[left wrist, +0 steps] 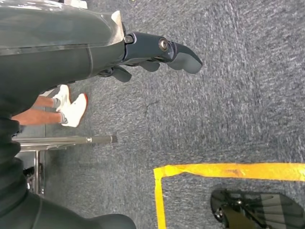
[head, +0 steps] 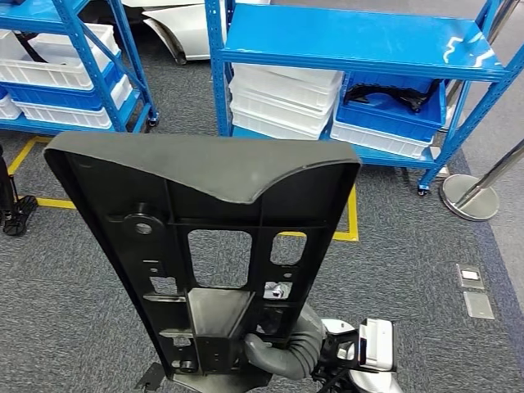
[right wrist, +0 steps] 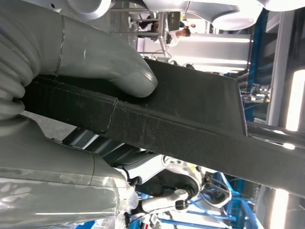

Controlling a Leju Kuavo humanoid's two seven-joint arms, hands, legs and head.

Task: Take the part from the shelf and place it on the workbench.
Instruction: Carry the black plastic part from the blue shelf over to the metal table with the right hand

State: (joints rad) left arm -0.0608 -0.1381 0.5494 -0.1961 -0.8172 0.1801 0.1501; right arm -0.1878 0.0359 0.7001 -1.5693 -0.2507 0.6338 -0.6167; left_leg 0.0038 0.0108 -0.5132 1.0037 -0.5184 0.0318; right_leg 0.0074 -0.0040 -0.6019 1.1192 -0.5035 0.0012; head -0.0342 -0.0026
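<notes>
above grey carpet, right hand (head: 281,348) grips the black part (head: 204,229) upright.

- Black plastic part (head: 204,237), gripped at its lower end by right hand (head: 281,348), stands upright across the middle of the head view, blocking the space ahead.
- Blue shelf racks (head: 346,41) with white bins (head: 281,102) stand behind the part.
- Stanchion base (head: 469,196) on the carpet at right.
- Left hand (left wrist: 158,52) hangs over open carpet (left wrist: 233,105); person's feet (left wrist: 70,107) and a black stand base (left wrist: 257,210) nearby.
</notes>
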